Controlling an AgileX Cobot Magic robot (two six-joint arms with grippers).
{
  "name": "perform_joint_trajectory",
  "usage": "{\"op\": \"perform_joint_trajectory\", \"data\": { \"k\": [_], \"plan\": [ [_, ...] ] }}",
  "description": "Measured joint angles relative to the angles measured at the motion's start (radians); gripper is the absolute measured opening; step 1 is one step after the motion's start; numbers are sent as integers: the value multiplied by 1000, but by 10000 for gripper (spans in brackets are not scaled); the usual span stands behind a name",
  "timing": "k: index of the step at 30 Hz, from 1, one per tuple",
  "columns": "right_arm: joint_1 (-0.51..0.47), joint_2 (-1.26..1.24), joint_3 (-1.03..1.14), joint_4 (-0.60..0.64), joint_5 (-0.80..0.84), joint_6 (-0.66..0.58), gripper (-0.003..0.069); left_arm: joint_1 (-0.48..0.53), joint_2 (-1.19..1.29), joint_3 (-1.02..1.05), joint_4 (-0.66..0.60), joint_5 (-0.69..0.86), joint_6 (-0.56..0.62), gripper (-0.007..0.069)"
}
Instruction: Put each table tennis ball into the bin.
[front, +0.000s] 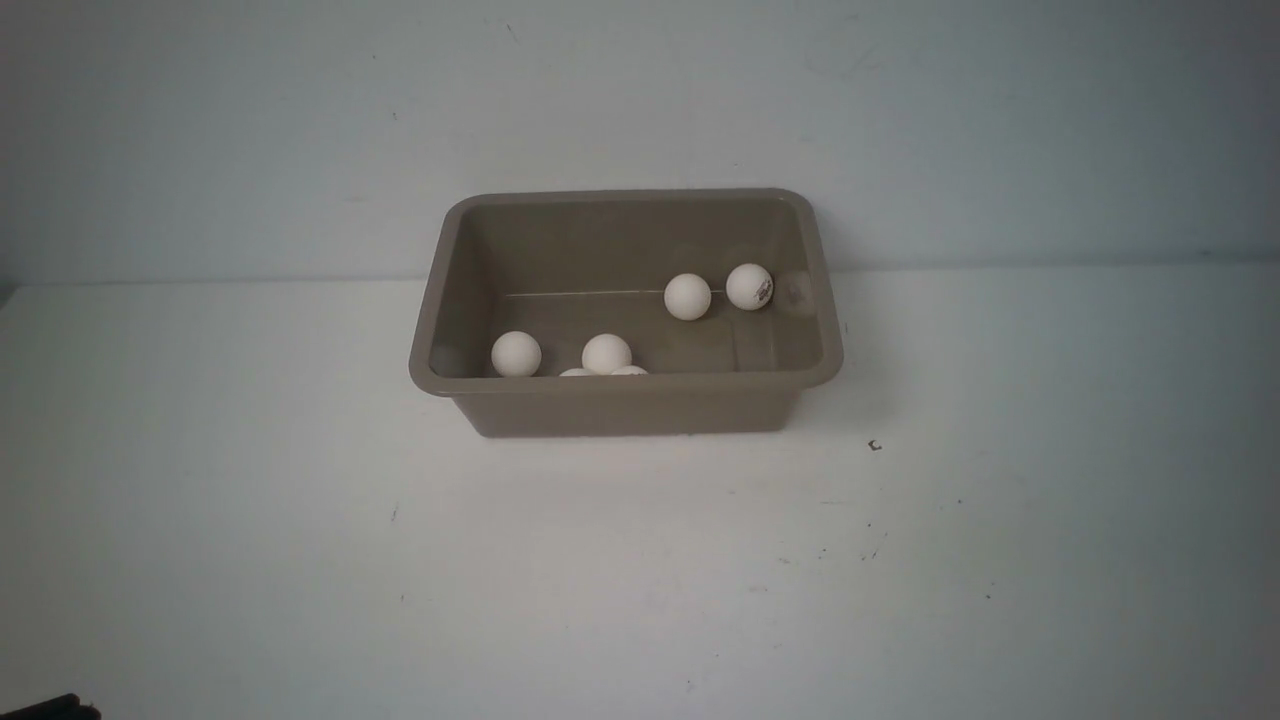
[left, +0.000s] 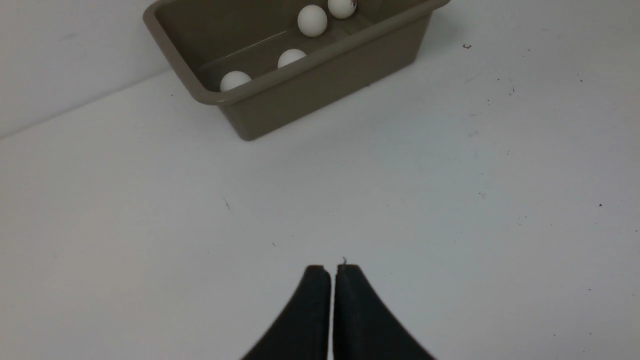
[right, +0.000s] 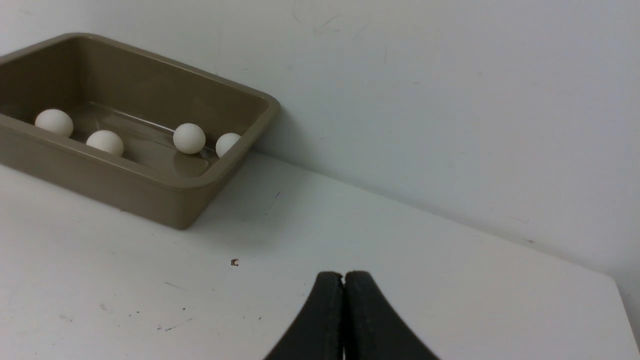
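The taupe bin (front: 620, 410) stands against the back wall at the table's middle. Inside it lie several white table tennis balls: one (front: 516, 353) at the front left, one (front: 606, 352) beside it, one (front: 687, 296) further back and one with a dark logo (front: 749, 286) at the right. Two more tops peek over the front rim (front: 603, 372). The left wrist view shows the bin (left: 320, 85) far ahead of my left gripper (left: 332, 267), which is shut and empty. My right gripper (right: 344, 274) is shut and empty too, well away from the bin (right: 145, 195). Only a bit of my left gripper appears in the front view, at the bottom left corner.
A small dark speck (front: 875, 445) lies on the white table to the right of the bin. Scattered fine marks dot the table's front right. The pale wall rises directly behind the bin. The table's right corner (right: 612, 280) shows in the right wrist view.
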Motion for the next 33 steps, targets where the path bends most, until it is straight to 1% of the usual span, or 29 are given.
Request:
{"op": "perform_joint_trajectory", "data": {
  "k": [14,18,20,21,25,27,29,33],
  "plan": [
    [0,0,0,-1,16,0,-16,0,0,0,-3,17,-1,-4],
    [-3,-1,0,-35,17,0,-16,0,0,0,-2,18,-1,-4],
    [-30,-4,0,-37,18,6,-16,0,0,0,-2,19,-1,-4],
    [-60,-11,0,-32,18,7,-16,0,0,0,-3,19,-1,-4],
    [-247,-72,1,26,28,14,-16,0,0,0,-3,19,-1,-4],
    [-309,-108,1,37,31,15,-16,0,0,0,-3,19,-1,-4],
    [-336,-147,3,43,31,15,-16,0,0,0,-3,19,-1,-4],
    [-346,-215,50,54,17,29,-16,0,0,0,-3,20,-1,-4]
  ]
}}
